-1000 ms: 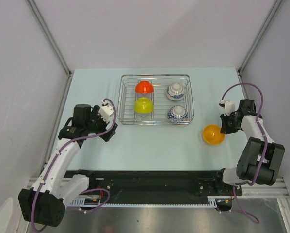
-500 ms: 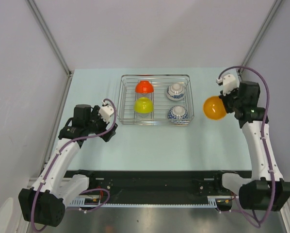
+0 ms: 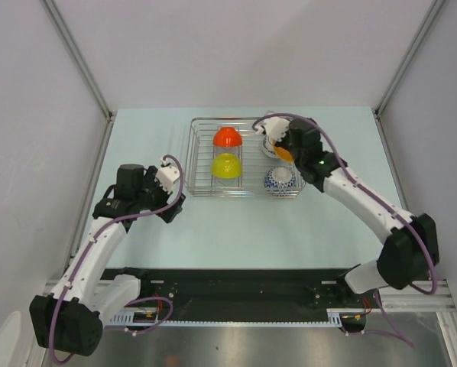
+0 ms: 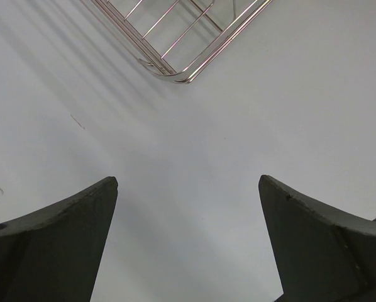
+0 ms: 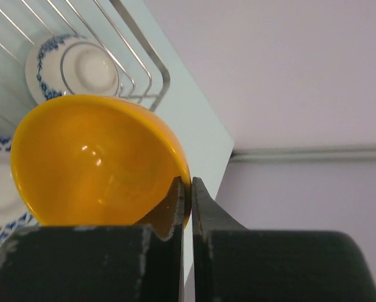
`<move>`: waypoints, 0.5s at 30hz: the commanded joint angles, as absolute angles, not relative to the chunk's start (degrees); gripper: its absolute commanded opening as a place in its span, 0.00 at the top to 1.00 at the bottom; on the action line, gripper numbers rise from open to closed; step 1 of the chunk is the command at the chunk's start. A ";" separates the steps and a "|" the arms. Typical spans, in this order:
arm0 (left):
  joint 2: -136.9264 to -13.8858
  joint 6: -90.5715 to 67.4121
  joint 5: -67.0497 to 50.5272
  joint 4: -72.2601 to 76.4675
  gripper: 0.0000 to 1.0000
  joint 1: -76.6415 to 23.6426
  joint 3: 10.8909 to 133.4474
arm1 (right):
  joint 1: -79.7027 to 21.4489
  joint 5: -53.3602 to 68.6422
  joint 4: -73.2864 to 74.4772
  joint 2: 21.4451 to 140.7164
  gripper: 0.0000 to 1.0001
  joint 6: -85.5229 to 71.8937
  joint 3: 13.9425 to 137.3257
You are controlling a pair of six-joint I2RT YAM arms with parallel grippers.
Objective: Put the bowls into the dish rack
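The right gripper (image 5: 188, 186) pinches the orange bowl (image 5: 94, 163) by its rim above the right side of the dish rack (image 3: 244, 118). Next it probably must move further left, then lower and release. The left gripper (image 4: 188, 189) hangs spread wide near the rack's near-left corner.

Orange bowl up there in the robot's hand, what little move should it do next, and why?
Probably carry it further left, then lower it gently into the dish rack. The right tool is shut on the rim of the orange bowl and holds it above the rack's right side, seemingly between the two blue-and-white bowls, but it is not yet lined up or set down.
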State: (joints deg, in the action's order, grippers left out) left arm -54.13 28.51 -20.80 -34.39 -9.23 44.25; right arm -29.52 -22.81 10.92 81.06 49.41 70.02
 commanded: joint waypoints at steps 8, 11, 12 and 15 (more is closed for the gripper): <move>-54.84 28.65 -19.34 -32.34 0.00 -8.88 43.68 | -36.74 -30.59 -23.52 98.87 1.00 69.95 71.98; -55.37 28.65 -19.25 -32.08 0.00 -8.79 43.59 | -37.79 -30.67 -30.29 103.17 1.00 74.08 71.11; -55.46 28.57 -19.34 -31.82 0.00 -8.79 43.59 | -38.14 -30.76 -31.98 104.84 1.00 75.22 70.41; -55.63 28.56 -19.42 -31.55 0.00 -8.70 43.51 | -38.93 -30.76 -37.17 107.22 1.00 78.22 69.53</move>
State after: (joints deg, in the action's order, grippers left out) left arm -55.51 28.53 -19.42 -33.76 -9.21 43.81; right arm -37.98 -29.19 -22.11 105.49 71.88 69.82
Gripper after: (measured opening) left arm 0.996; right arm 0.025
